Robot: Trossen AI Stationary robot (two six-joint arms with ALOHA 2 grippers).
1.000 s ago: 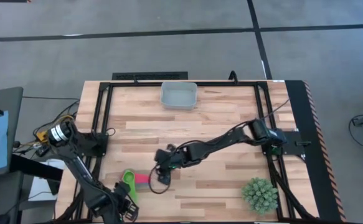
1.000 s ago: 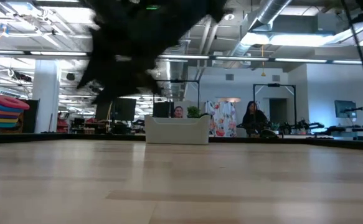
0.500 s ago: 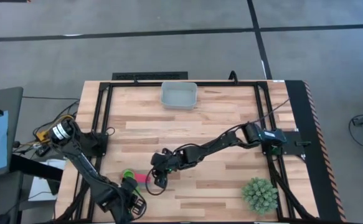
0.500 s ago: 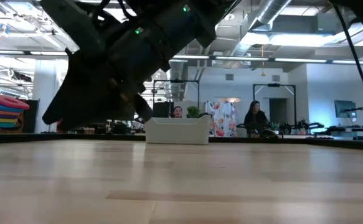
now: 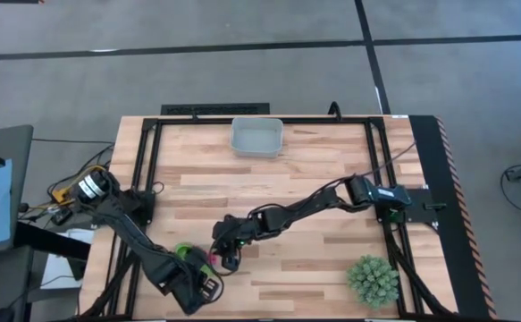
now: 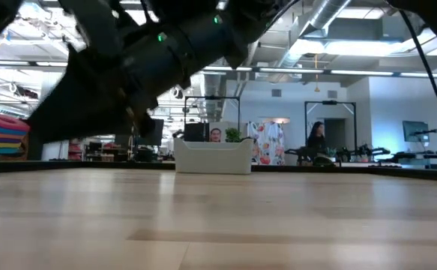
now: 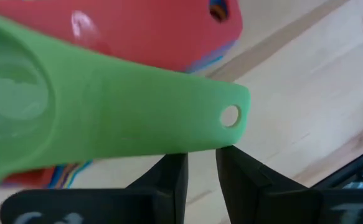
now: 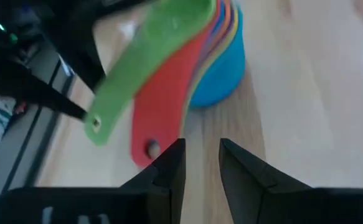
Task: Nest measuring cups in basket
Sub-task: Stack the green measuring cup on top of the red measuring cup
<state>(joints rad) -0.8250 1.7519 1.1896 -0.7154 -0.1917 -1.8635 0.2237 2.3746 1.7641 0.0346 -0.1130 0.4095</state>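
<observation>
The measuring cups [image 5: 189, 255] sit nested in one stack on the table's near left part. The green cup [image 8: 162, 37] lies on top, its handle [image 7: 144, 118] swung away from the red handle [image 8: 159, 106] below it. My left gripper [image 7: 201, 155] is slightly open, its tips at the edge of the green handle's holed end. In the high view, my left gripper [image 5: 205, 284] is just near of the stack. My right gripper [image 8: 201, 149] is partly open and hovers beside the red handle's end, right of the stack. The basket [image 5: 257, 137] stands at the far edge. My left gripper has its slightly parted fingertips [image 7: 180, 163] right at the long edge of the green handle, near the hole [image 7: 230, 116]. I cannot tell whether they touch it or stand just short of it.
A spiky green plant [image 5: 373, 279] stands at the near right corner. Bare wood lies between the stack and the basket [image 6: 213, 156]. The black frame rails run along the table's left, right and far sides. People show in the room beyond.
My left gripper has moved right and a little toward the far edge, up to the cup stack. My right gripper has moved toward the near left, closing on the stack from its right side.
</observation>
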